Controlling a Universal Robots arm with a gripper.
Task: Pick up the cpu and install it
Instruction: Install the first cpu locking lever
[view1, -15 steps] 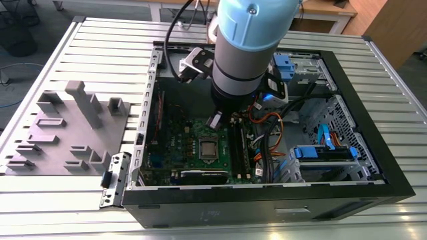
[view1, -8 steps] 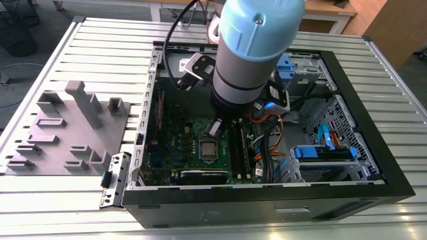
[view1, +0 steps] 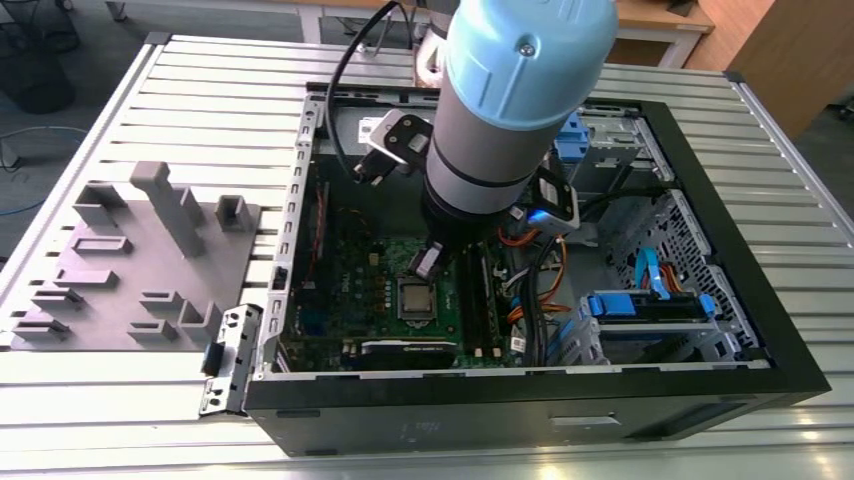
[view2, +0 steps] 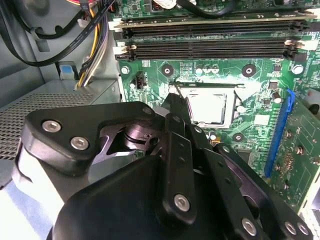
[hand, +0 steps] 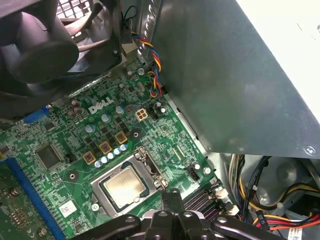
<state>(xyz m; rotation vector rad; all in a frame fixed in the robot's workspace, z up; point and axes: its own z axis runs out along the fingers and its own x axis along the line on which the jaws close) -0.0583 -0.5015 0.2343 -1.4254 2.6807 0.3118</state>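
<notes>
The cpu (view1: 416, 298) is a small silver-grey square lying flat in its socket on the green motherboard (view1: 340, 300), inside the open computer case. Both wrist views show it seated in the socket's frame, the cpu (view2: 207, 107) with its pale top and the cpu (hand: 122, 185) beside a row of capacitors. My gripper (view1: 427, 262) hangs just above the board at the socket's edge. In the second wrist view the black fingers (view2: 176, 107) come together at their tip next to the socket's thin metal lever, with nothing between them. The gripper (hand: 172, 199) sits close beside the socket.
A grey plastic fixture (view1: 134, 260) with blocks lies on the slatted table at the exterior view's left. The black case wall (view1: 534, 410) rings the board. Memory slots (view2: 210, 40), cable bundles (view1: 534, 290) and a blue drive cage (view1: 654, 305) crowd the space around the socket.
</notes>
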